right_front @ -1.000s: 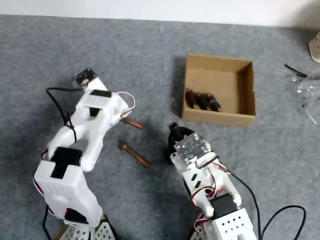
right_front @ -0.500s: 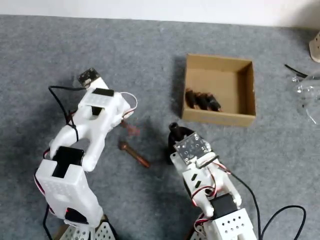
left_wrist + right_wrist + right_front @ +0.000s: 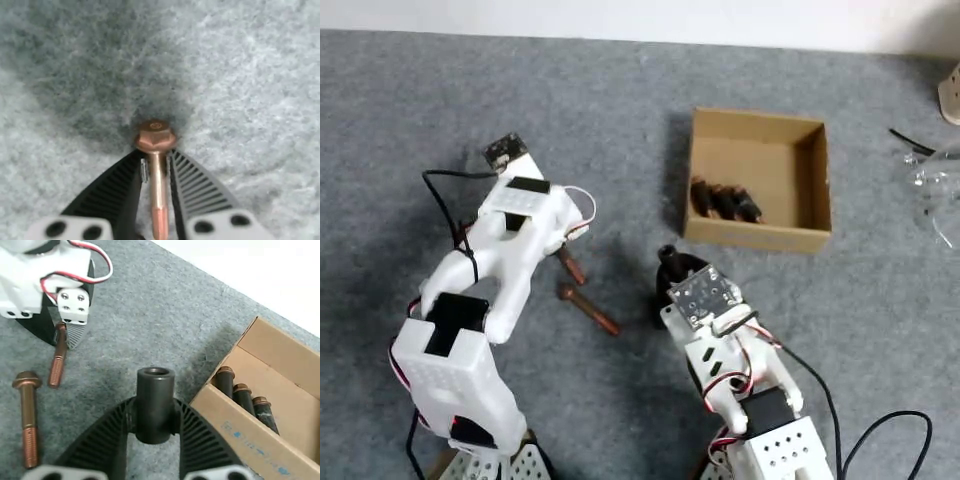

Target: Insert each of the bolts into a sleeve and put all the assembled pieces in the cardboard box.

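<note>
Three dark assembled pieces (image 3: 723, 201) are home in the brown cardboard box (image 3: 760, 240), one o'clock of the right hand (image 3: 155, 407), which is clamped on a black cylindrical sleeve (image 3: 155, 385). The left hand (image 3: 157, 155) pinches a copper hex-head bolt (image 3: 156, 136). A second copper bolt (image 3: 588, 307) waits on the grey felt worktop (image 3: 620, 120). Two left, I'd judge.

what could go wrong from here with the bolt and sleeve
1. The left claw pinches the bolt on its thin shank with the head outward, so the threaded end may not be free to enter the sleeve.
2. The right claw grips only the sleeve's back part; a push could tilt it.
3. The loose bolt lies on the carpet beside the left claw and might get knocked.
</note>
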Controlling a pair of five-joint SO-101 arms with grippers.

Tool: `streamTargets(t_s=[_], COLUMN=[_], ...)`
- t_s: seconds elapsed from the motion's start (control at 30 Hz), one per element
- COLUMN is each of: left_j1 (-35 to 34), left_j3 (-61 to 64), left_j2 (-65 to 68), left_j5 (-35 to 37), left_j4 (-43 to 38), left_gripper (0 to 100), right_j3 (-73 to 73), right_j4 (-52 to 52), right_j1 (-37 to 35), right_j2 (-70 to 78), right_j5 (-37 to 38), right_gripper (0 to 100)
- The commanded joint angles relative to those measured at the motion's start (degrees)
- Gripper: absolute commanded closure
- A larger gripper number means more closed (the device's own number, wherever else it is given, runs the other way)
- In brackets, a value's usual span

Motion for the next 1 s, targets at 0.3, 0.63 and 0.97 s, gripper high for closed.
streamTargets(t_s=[0.3,0.63,0.97], left_j1=[0.1,0.2,0.2], left_j3=[31.9,56.9,72.5], left_j2=[-37.8,-74.5,-113.5], left_j5=[-2.5,-10.8,-12.1], left_j4=[-16.6,-30.4,-31.8], left_gripper=[100,100,100], right_j3=[7.1,7.2,7.2], right_j4=[-7.2,-6.7,-4.0], right_j1=[0.7,-5.8,-10.0], right_j2=[-1.1,-0.7,-0.7], right_j5=[0.6,0.6,0.6], right_gripper=[99.4,99.4,99.4])
